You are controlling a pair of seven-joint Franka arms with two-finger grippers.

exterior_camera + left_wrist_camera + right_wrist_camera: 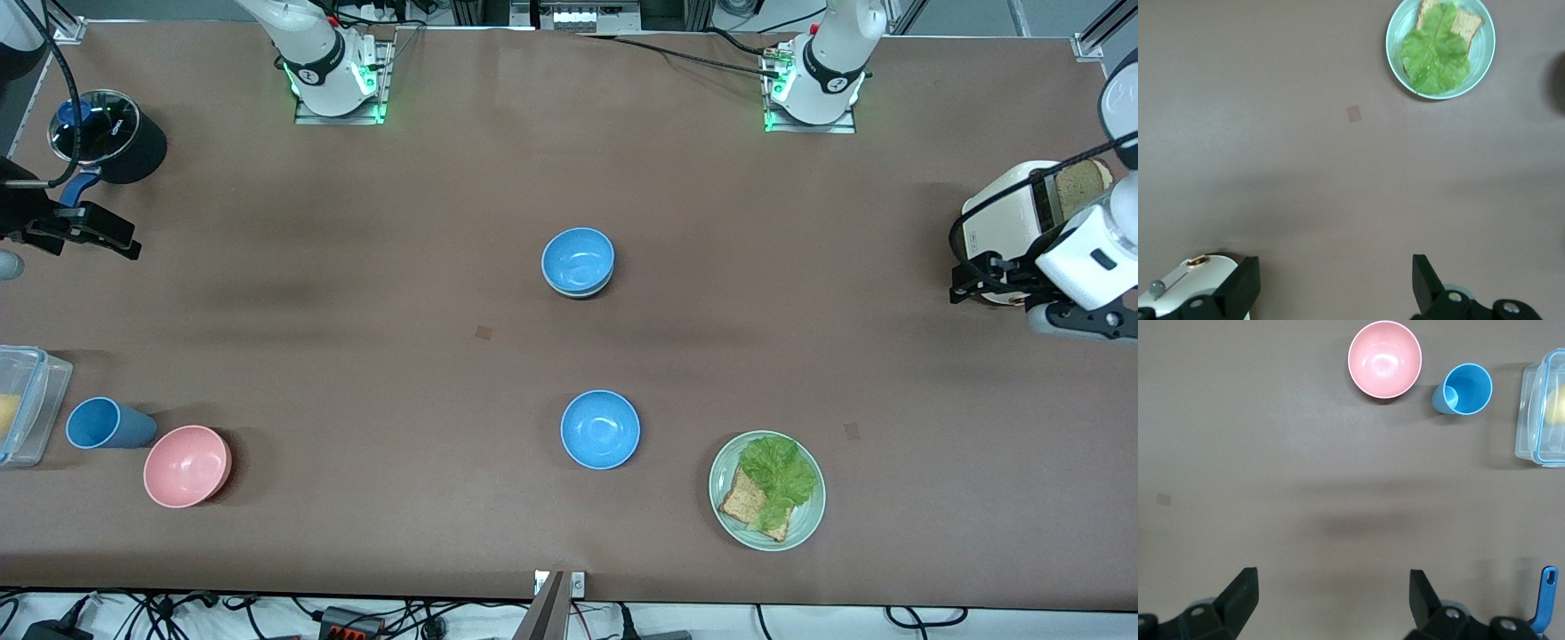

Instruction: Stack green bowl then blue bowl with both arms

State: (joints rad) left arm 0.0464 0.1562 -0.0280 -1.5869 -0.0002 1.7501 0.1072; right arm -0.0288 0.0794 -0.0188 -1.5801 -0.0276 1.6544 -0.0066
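Front view: blue bowl (578,257) nested in green bowl (580,291) mid-surface; left claw (1335,287) and right claw (1333,600) spread, empty, waiting at opposite ends.

A wide brown table (356,267) fills nearly the whole frame under even light with soft shadows. Black cables (178,613) trail over a pale floor strip along the bottom edge. Metal framing (569,13) crosses the top centre.

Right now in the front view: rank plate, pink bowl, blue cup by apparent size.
1. Plate with lettuce and toast: largest.
2. Pink bowl.
3. Blue cup: smallest, standing upright.
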